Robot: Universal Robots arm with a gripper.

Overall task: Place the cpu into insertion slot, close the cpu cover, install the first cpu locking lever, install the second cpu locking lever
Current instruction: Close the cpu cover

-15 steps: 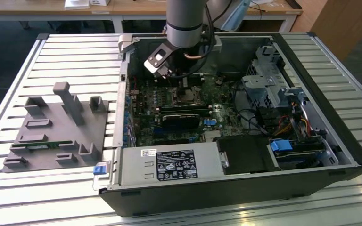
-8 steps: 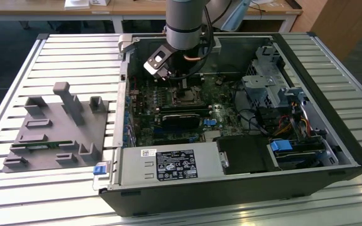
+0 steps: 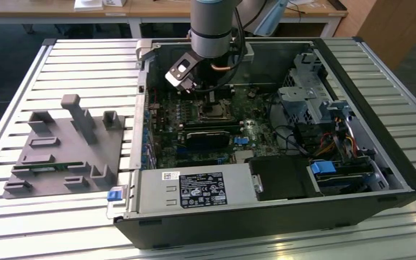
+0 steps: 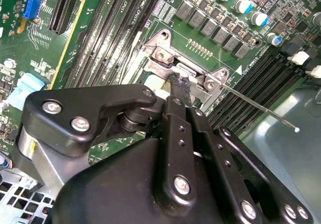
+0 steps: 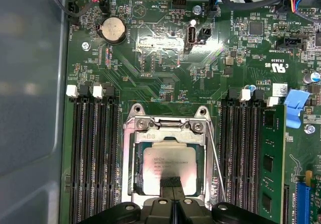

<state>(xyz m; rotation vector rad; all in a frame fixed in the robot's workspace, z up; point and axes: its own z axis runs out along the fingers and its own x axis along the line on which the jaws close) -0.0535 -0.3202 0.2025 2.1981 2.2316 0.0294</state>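
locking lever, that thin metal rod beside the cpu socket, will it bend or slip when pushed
The locking lever is a long thin bare rod, so it probably flexes under a push rather than staying rigid. Its smooth metal looks slippery, so a contact may slide off. One end seems pinned by the cpu cover, so it likely swings.

cpu (image 5: 168, 164) silvery-grey | motherboard (image 5: 160, 78) green | hand (image 5: 173, 183) black | tray (image 3: 54, 158) grey | table (image 3: 85, 59) pale, slatted

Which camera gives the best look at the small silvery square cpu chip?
The first wrist view: the small square silvery-grey cpu faces the camera, with the black gripper covering one edge. The exterior view shows it as a tiny dim patch under the arm. In the second wrist view the gripper blocks it.
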